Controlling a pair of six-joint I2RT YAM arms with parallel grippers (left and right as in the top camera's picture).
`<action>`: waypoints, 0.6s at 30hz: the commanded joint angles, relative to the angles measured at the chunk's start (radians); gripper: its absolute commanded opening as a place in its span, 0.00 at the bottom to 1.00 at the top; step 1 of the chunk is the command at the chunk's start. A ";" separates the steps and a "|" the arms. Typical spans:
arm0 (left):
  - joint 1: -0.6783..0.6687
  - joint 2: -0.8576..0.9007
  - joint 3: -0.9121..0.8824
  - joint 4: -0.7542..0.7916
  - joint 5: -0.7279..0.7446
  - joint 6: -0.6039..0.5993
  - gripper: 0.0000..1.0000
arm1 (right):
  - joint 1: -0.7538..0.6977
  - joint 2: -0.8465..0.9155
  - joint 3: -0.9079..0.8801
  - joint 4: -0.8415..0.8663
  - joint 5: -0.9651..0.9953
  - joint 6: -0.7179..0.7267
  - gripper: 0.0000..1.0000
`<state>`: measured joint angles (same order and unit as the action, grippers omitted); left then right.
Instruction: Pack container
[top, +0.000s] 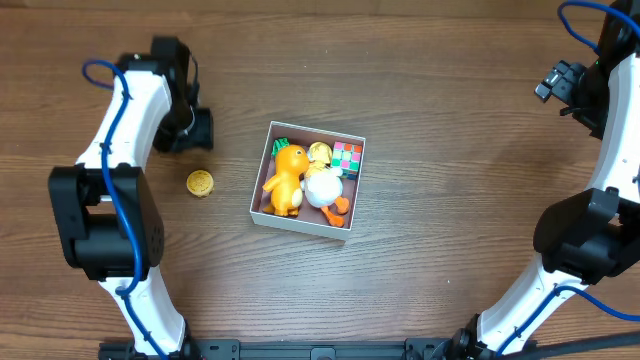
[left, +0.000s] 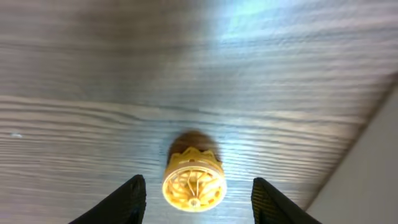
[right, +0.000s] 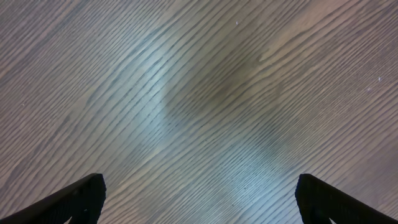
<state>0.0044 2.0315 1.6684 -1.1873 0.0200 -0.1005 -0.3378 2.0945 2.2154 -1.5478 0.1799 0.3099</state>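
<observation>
The container (top: 262, 178), a square shallow box with thin white walls, sits mid-table. It holds an orange dinosaur toy (top: 285, 180), a white duck with orange feet (top: 325, 190), a yellow piece (top: 319, 152) and a coloured cube (top: 348, 157). A small round yellow toy (top: 200, 183) lies on the table left of the box. In the left wrist view it (left: 194, 184) lies between the two fingers of my open left gripper (left: 196, 202). In the overhead view that gripper (top: 196, 131) is above and behind the toy. My right gripper (right: 199, 199) is open and empty over bare wood, at the far right (top: 560, 85).
The table is dark wood. The left arm's white links (top: 125, 130) run down the left side, the right arm's (top: 610, 170) down the right edge. A pale surface (left: 367, 180) fills the lower right corner of the left wrist view.
</observation>
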 joint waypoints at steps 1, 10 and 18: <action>0.006 0.007 0.102 -0.047 0.013 0.018 0.56 | 0.003 -0.017 0.000 0.003 -0.001 -0.003 1.00; 0.008 0.008 0.030 -0.100 -0.064 -0.027 0.68 | 0.003 -0.017 0.000 0.003 -0.001 -0.003 1.00; 0.007 0.008 -0.158 -0.066 -0.044 -0.035 0.69 | 0.003 -0.017 0.000 0.003 -0.001 -0.003 1.00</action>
<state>0.0048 2.0315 1.5753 -1.2648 -0.0303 -0.1135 -0.3378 2.0945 2.2154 -1.5482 0.1791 0.3096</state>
